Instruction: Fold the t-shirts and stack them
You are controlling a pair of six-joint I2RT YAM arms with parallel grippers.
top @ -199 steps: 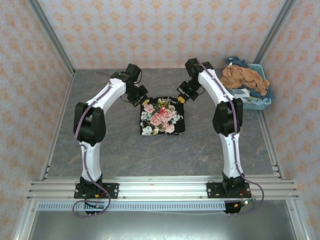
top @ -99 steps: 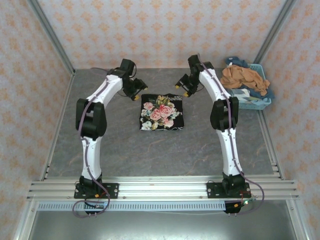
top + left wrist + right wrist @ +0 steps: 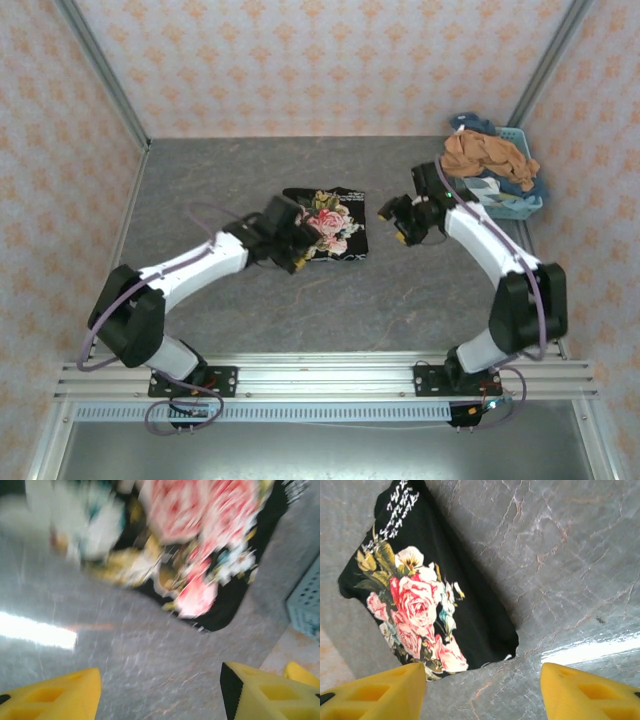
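Grey stone-look table [image 3: 330, 300], patterned walls. Black rose-print t-shirt [image 3: 335, 222] folded flat mid-table. Left gripper [image 3: 160, 690] above its near-left corner, right gripper [image 3: 482, 685] beside its right edge, both spread wide, empty. Lower left gripper to near edge and close on it, avoid dragging folded edges; then reach for rust-orange t-shirt [image 3: 485, 155] in basket [image 3: 518, 208]

A robot lab booth: aluminium rails [image 3: 320, 375] front a grey marbled tabletop [image 3: 400, 300] boxed in by wallpapered panels [image 3: 320, 60].

left gripper [image 3: 160, 681] and right gripper [image 3: 482, 677] opened, pulled back
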